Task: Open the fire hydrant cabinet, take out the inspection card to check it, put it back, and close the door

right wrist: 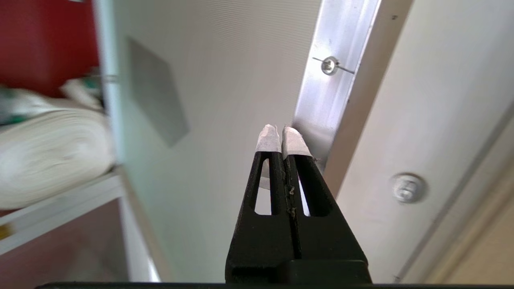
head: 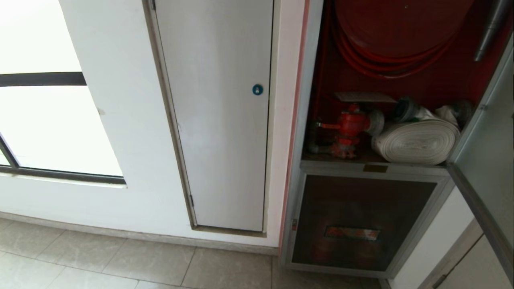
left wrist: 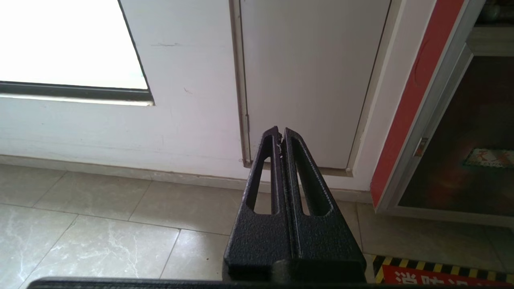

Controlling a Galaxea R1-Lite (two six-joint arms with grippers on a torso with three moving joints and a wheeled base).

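The fire hydrant cabinet (head: 302, 120) stands open, showing a red coiled hose (head: 393, 40), a red hydrant valve (head: 348, 128) and a white rolled hose (head: 417, 141). A pale flat card (head: 364, 97) lies just above the valve. The door (head: 488, 136) is swung out to the right. My right gripper (right wrist: 280, 133) is shut and empty, with its taped tips close to the door's glass (right wrist: 225, 80) beside the aluminium edge rail (right wrist: 335, 88). My left gripper (left wrist: 280, 135) is shut, empty and parked low, pointing at the wall base. Neither arm shows in the head view.
A plain white panel with a blue round lock (head: 257, 89) is left of the cabinet, and a window (head: 52, 120) lies further left. Below the shelf is a dark glass lower panel (head: 361, 220). A striped floor marking (left wrist: 441, 273) lies before the cabinet. A silver round lock (right wrist: 407, 188) sits behind the door.
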